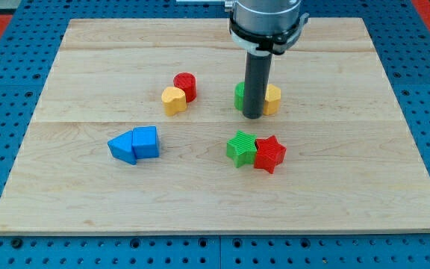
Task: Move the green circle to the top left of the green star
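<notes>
The green circle (240,96) stands at the board's middle, mostly hidden behind my rod. My tip (252,116) rests right in front of it, at its lower right, between it and a yellow block (273,98). The green star (240,147) lies below, towards the view's bottom, touching a red star (269,154) on its right. The circle is above the green star, a short gap apart.
A red cylinder (185,86) and a yellow block (174,99) touch at the upper left of centre. Two blue blocks (135,143) sit together at the left. The wooden board (88,194) lies on a blue pegboard.
</notes>
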Motion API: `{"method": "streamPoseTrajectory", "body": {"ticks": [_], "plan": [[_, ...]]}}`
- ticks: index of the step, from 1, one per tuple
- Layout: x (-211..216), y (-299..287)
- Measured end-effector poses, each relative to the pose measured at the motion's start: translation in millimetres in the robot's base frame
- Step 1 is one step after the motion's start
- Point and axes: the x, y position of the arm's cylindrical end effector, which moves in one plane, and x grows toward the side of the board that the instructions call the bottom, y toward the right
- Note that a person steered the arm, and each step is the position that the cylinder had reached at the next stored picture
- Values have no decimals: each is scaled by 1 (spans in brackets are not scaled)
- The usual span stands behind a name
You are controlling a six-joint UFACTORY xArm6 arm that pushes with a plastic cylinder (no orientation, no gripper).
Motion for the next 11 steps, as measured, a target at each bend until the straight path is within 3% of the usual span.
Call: {"method": "streamPoseTrajectory", "body": {"ticks": [2,4,6,8,11], "plan": [[-33,17],[-52,75],[-86,-7],[-46,-21],[-38,-48]]}}
